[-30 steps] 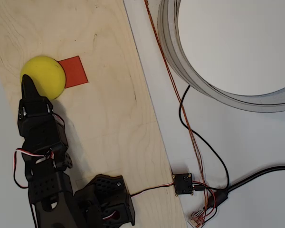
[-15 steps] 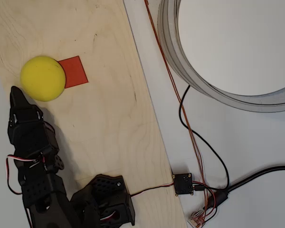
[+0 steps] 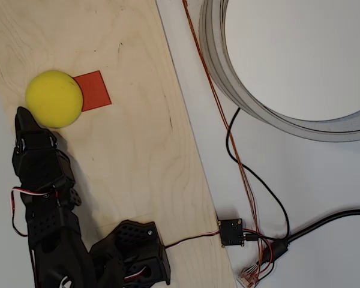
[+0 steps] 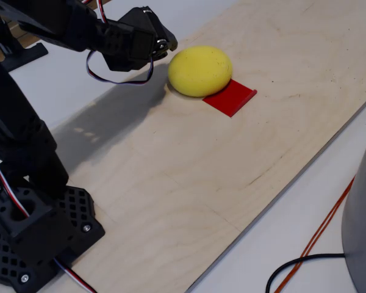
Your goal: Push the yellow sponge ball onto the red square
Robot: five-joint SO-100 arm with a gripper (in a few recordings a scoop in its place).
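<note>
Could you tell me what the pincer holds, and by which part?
Nothing is held: the pincer sits just beside the yellow sponge ball, not around it.

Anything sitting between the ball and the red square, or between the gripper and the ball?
Nothing visible. The yellow sponge ball already overlaps the red square's left edge, and the gripper sits just beside the ball on bare wood.

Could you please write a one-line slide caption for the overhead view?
Black tool beside a yellow ball overlapping the red square on a plywood board.

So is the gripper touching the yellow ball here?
Cannot tell. In the overhead view the gripper tip meets the yellow ball edge with no clear gap; the fixed view shows it close, contact unclear.
</note>
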